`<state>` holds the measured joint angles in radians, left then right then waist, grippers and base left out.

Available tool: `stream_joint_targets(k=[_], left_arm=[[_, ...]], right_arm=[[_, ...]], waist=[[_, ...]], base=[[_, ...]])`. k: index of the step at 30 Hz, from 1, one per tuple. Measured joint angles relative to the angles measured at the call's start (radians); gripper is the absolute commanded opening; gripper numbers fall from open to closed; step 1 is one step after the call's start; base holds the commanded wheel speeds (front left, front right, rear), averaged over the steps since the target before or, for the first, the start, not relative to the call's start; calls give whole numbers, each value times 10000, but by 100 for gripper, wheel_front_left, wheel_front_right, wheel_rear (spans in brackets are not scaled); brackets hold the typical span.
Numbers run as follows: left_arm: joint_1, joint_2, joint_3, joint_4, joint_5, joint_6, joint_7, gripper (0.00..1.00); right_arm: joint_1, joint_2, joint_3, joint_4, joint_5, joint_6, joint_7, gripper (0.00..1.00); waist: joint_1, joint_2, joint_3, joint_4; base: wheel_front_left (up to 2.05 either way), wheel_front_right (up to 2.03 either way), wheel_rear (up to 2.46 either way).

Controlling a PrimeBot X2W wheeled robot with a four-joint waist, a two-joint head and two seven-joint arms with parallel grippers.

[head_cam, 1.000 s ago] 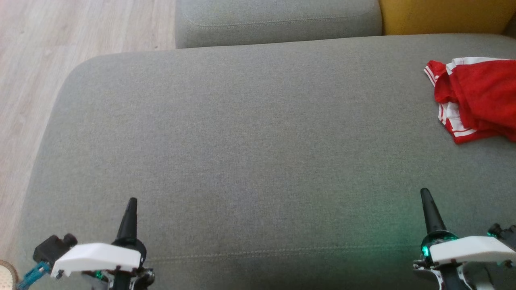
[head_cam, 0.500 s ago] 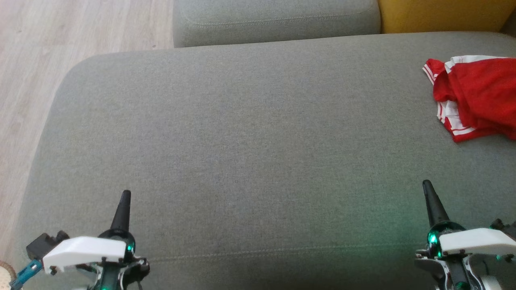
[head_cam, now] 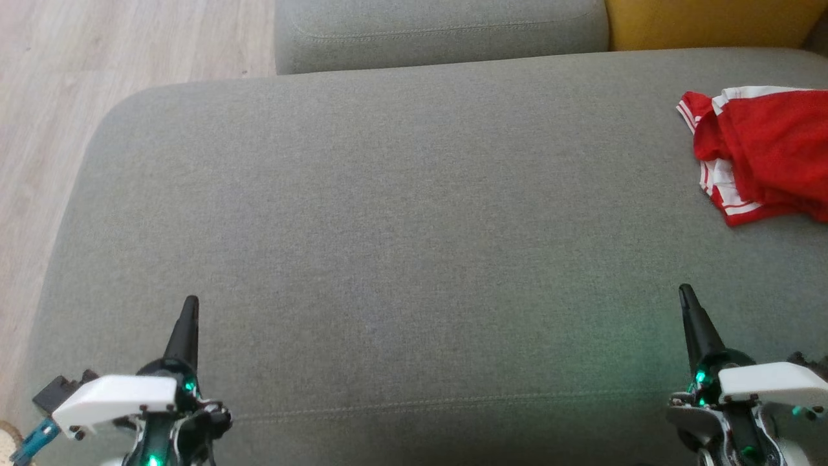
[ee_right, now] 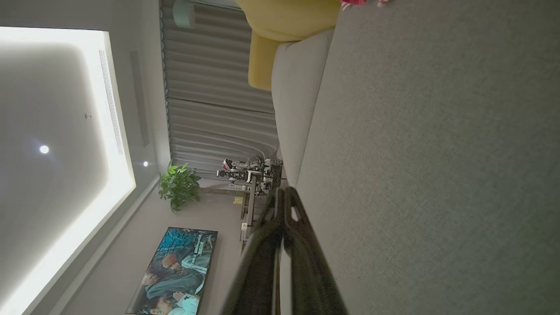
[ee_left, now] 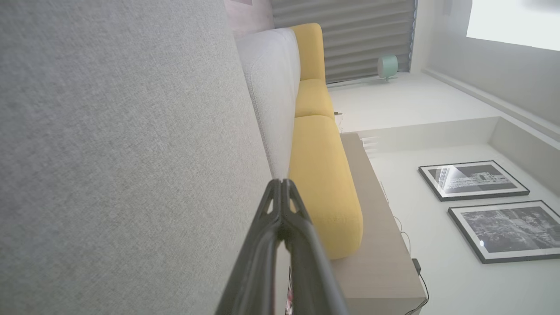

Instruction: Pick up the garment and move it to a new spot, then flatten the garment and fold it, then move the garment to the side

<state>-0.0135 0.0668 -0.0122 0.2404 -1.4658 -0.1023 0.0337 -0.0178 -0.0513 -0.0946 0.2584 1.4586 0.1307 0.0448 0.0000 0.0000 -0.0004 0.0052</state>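
The red garment (head_cam: 766,145) lies bunched at the right edge of the frame on the grey sofa (head_cam: 388,226). It looks soft, light and floppy, and its white-striped edge seems best to pinch. The left hand (head_cam: 189,307), lower left, and the right hand (head_cam: 684,294), lower right, both have their fingers pressed together, empty.
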Motion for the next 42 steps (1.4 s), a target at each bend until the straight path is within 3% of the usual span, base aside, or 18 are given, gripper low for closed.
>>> stream_joint_targets(k=[14, 42], left_arm=[[-318, -13, 449, 305, -1735, -209, 389, 0], [-399, -44, 581, 303, -1735, -211, 495, 0]], right_arm=[[-323, -12, -82, 182, 1657, -2, 360, 0], [-394, -10, -192, 180, 1662, -2, 447, 0]], waist=[[0, 0, 36, -52], [0, 0, 35, -52]], base=[[0, 0, 0], [0, 0, 0]])
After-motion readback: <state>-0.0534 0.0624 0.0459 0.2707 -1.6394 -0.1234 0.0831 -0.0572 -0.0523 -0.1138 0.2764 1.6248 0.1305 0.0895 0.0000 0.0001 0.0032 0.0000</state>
